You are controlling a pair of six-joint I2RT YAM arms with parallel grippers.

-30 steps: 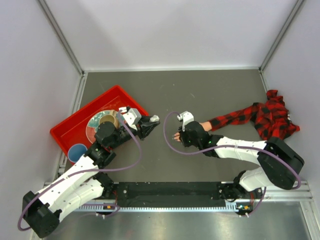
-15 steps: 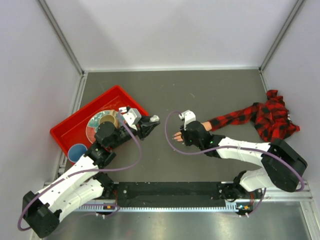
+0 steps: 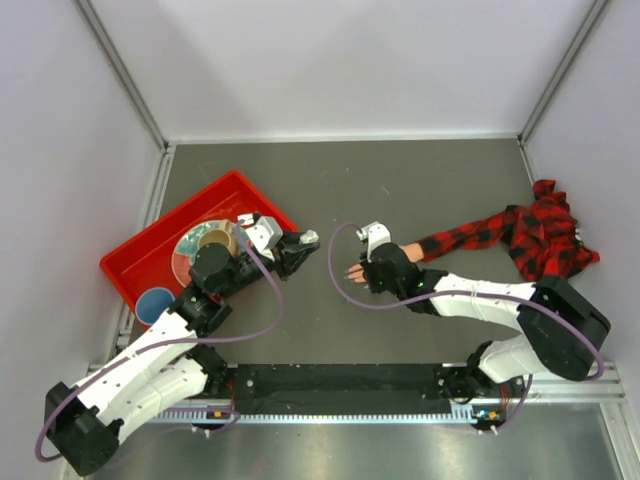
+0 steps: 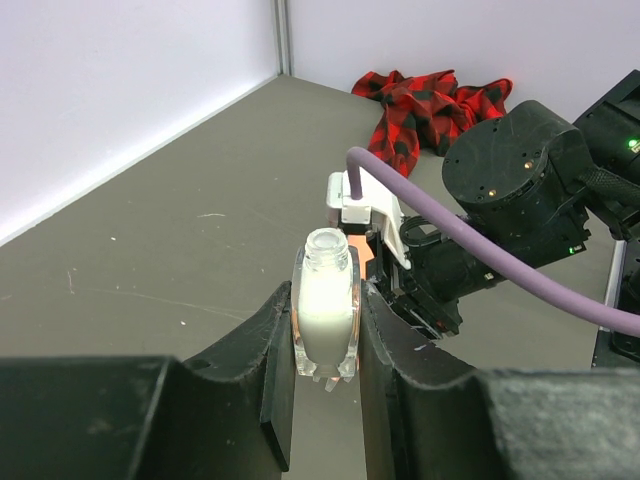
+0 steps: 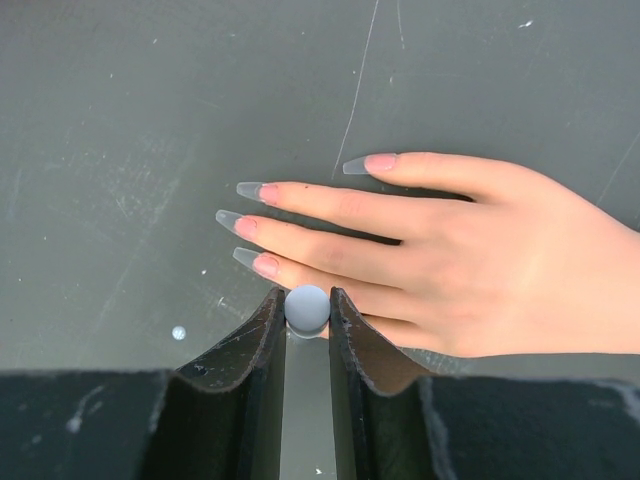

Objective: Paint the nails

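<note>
Grey tabletop bore the fake hand flat, fingers running toward the left gripper, which clamped an open bottle, so the nails lay just beyond the nearer right gripper, itself pinched on a round grey cap.

The 4 visible nails are long and pointed, pink at the base, greyish at the tip, on a fake hand lying flat.

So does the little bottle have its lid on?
No, the bottle in the left gripper has a bare open neck; the right gripper pinches a round grey cap.
</note>
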